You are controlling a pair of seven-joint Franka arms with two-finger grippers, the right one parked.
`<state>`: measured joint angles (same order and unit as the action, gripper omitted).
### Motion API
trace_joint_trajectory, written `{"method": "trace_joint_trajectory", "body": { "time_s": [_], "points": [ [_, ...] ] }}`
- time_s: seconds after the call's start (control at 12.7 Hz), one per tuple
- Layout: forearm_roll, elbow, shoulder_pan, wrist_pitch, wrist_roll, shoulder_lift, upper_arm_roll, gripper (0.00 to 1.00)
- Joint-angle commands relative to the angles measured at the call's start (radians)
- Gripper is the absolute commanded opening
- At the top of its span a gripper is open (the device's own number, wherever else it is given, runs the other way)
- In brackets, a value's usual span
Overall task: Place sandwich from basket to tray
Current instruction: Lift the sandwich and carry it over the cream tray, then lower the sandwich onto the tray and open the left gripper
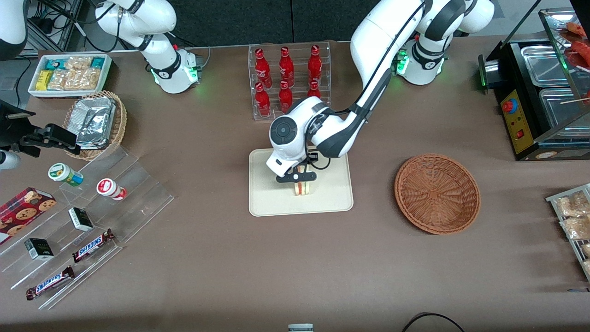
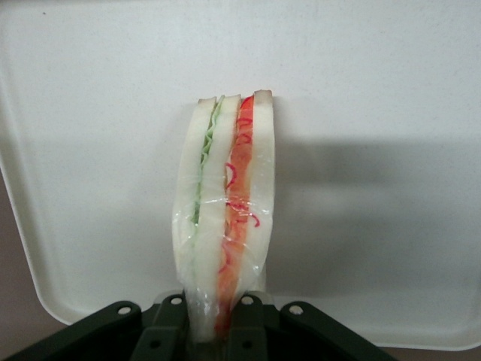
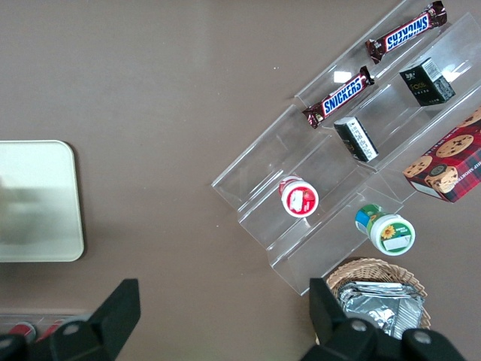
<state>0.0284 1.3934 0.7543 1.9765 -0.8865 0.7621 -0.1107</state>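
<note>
The sandwich point(image 1: 302, 186) is a pale bread wedge in clear wrap with red-orange and green filling. It stands over the middle of the cream tray point(image 1: 267, 203). In the left wrist view the sandwich point(image 2: 224, 203) is pinched at one end between the black fingers, with the tray point(image 2: 376, 90) right under it. My left gripper point(image 1: 298, 177) is shut on the sandwich, low over the tray; I cannot tell whether the sandwich touches the tray. The reddish-brown basket point(image 1: 437, 192) sits beside the tray, toward the working arm's end of the table, with nothing in it.
A clear rack of red bottles point(image 1: 288, 78) stands farther from the front camera than the tray. A clear stepped display point(image 1: 87, 221) with snacks and a small tan basket of foil packets point(image 1: 97, 123) lie toward the parked arm's end. A food warmer point(image 1: 539, 92) stands at the working arm's end.
</note>
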Motion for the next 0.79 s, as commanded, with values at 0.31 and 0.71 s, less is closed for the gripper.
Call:
{"method": "trace_joint_trajectory", "body": {
  "time_s": [0.31,0.71],
  "points": [
    [0.021,-0.042,0.028,0.012,-0.020,0.036,0.020,0.59],
    [0.021,-0.043,0.026,0.013,-0.020,0.029,0.023,1.00]
  ]
}}
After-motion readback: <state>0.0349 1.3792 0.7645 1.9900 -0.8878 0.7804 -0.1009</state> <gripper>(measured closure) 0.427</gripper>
